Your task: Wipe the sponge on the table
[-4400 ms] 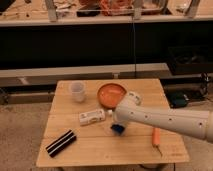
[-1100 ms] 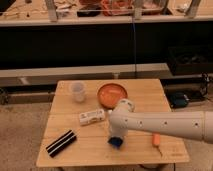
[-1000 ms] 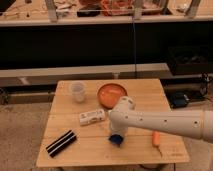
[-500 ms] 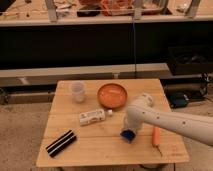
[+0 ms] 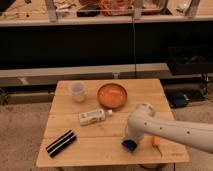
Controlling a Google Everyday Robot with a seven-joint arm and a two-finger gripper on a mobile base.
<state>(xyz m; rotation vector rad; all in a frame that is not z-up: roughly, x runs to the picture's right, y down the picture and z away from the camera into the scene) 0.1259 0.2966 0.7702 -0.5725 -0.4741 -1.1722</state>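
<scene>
The little dark blue sponge point(image 5: 130, 145) sits on the worktop point(image 5: 100, 142), near the front edge at about 5 o'clock. The end effector point(image 5: 132, 137) is right over it, at the tip of the white arm point(image 5: 170, 131) that comes in from 3 o'clock. It is shut, pinching the sponge.

A sponge like this is likely soft, light and squashy, and it will not break. It is best held by its two sides, up high, so its flat bottom can rub the wood. If pressed too hard, it may squash or catch.

The worktop is light wood made of planks, with thin lines between them. An orange stick point(image 5: 155, 141) lies just beside the sponge, at its 3 o'clock. A white bottle point(image 5: 92, 117) lies near the middle. An orange bowl point(image 5: 112, 95) sits at 12 o'clock, a cup point(image 5: 77, 91) at 11 o'clock and a striped bar point(image 5: 61, 143) at 8 o'clock. The bare wood between sponge and bar gives room to rub.
</scene>
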